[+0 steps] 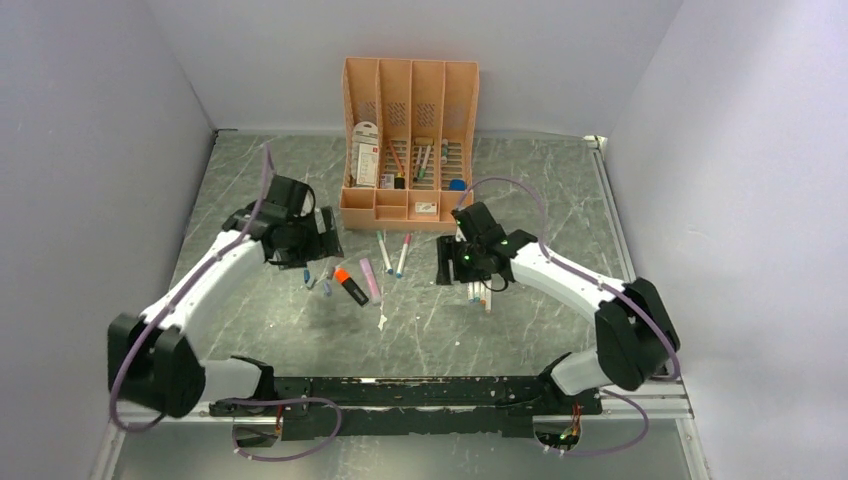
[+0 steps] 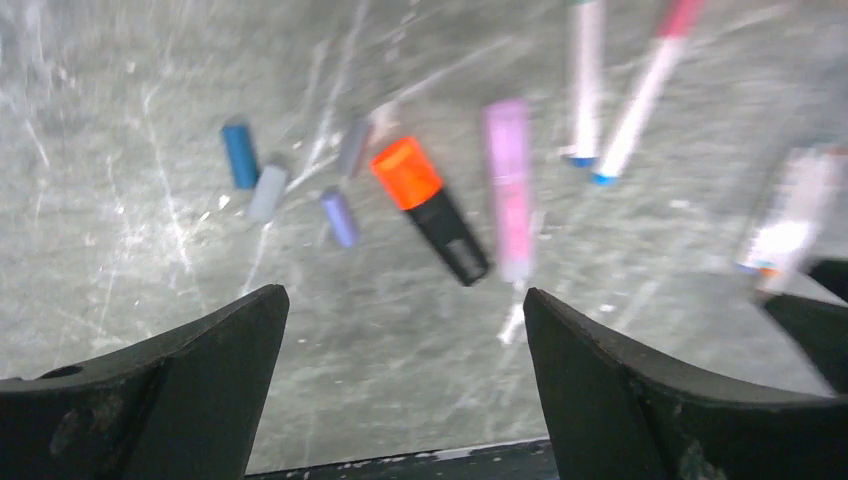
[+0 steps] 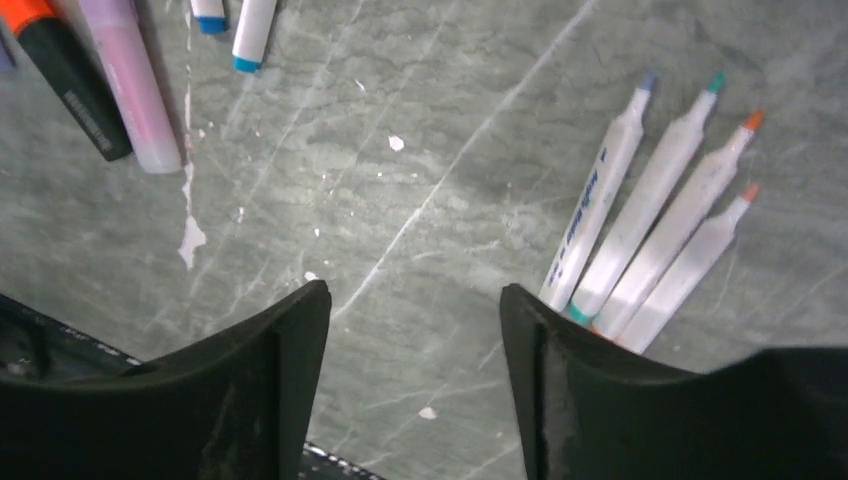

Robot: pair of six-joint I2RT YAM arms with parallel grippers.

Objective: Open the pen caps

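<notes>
My left hand (image 2: 400, 300) hangs over the worktop (image 1: 560, 200) with its fingers spread wide and nothing between them. Below it, in the left wrist view, a few loose caps (image 2: 239, 155) lie scattered close together: one blue, one pale grey, one purple, and a fourth too blurred to name. Just right of them the orange cap (image 2: 407, 172) sits on its black highlighter (image 2: 455, 240), with a pink highlighter (image 2: 509, 180) lying alongside. Two slim white markers (image 2: 585, 80) lie a little farther out, towards the peach organizer (image 1: 410, 140). My right hand (image 3: 412, 295) is partly open and empty, low over bare stone. Just to its right, four uncapped markers (image 3: 640, 220) lie side by side, touching, fanned with their blue, green and orange tips pointing away.
</notes>
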